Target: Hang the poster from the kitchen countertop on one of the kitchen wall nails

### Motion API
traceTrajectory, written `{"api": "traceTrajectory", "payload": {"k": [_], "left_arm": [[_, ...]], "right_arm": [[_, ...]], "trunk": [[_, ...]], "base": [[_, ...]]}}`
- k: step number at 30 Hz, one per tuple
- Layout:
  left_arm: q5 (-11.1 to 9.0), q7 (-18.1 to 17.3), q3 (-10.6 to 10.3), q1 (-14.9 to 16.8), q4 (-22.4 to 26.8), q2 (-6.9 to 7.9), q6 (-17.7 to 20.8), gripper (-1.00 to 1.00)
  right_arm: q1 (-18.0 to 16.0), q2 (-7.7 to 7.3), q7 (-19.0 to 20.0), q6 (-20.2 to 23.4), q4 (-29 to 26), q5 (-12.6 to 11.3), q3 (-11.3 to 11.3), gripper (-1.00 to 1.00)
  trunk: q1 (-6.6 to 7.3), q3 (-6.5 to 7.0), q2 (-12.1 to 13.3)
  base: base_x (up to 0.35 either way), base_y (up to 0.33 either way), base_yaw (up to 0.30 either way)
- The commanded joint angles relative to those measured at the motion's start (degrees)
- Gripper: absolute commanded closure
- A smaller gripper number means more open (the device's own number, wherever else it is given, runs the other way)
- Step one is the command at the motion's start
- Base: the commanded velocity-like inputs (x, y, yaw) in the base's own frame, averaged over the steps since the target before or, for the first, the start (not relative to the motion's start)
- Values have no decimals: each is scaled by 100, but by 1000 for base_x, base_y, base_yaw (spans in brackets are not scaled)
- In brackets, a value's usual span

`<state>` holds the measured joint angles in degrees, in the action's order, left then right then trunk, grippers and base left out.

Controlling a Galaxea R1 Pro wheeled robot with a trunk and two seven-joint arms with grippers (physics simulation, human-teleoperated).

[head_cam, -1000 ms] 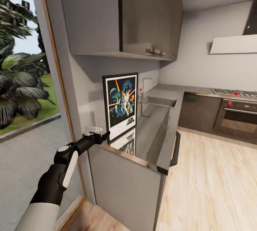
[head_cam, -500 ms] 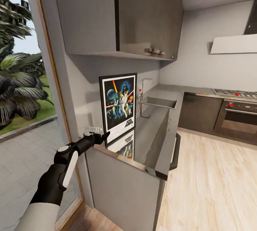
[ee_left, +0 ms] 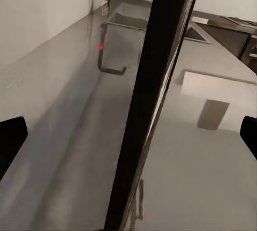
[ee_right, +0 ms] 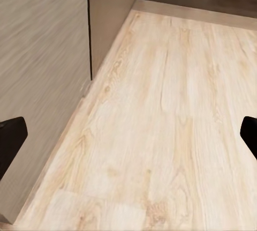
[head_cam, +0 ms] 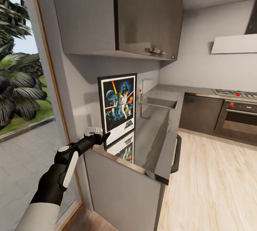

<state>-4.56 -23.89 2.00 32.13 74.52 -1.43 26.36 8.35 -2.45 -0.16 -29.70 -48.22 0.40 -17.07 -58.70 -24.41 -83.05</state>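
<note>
The poster (head_cam: 117,104) stands upright on the near end of the glossy grey kitchen countertop (head_cam: 157,131), clear of the wall, and the worktop mirrors it. My left gripper (head_cam: 100,136) reaches level with the counter's corner, just at the poster's lower left edge. In the left wrist view the poster's black frame (ee_left: 155,91) runs edge-on between the two wide-apart fingertips (ee_left: 12,140), so the left gripper (ee_left: 128,137) is open around it without touching. My right gripper (ee_right: 128,137) hangs open over the wooden floor (ee_right: 171,113).
A grey wall cabinet (head_cam: 117,13) hangs right above the poster. The inset sink (head_cam: 160,101) and slim tap (head_cam: 144,83) lie farther along the counter. An oven (head_cam: 239,116) and hob are at the far right. A glass door with plants outside (head_cam: 21,81) is on my left.
The whole picture has shifted a little, so the camera moved closer to the counter. The counter corner and poster edge now sit nearer my left gripper, which stays open.
</note>
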Motion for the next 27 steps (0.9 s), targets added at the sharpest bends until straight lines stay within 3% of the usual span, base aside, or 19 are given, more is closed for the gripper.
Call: {"api": "traceTrajectory", "payload": {"k": [1, 17, 18, 27], "left_arm": [[-47, -19, 16, 4, 2, -6, 53, -100], [-37, -19, -13, 4, -7, -6, 71, -100], [-37, -19, -13, 4, -7, -6, 72, 100], [-36, -19, -23, 4, 3, -6, 80, 100]], "right_arm": [[0, -1, -2, -9, 0, 4, 0, -100], [0, -1, -2, -9, 5, 4, 2, -100], [0, -1, -2, -9, 5, 4, 2, -100], [0, -1, -2, -9, 5, 4, 2, -100]], "trunk": [[-3, -5, -3], [-3, -5, -3], [-3, -5, -3], [-3, -5, -3]], "base": [[223, 0, 0], [33, 0, 0], [0, 0, 0], [0, 0, 0]]}}
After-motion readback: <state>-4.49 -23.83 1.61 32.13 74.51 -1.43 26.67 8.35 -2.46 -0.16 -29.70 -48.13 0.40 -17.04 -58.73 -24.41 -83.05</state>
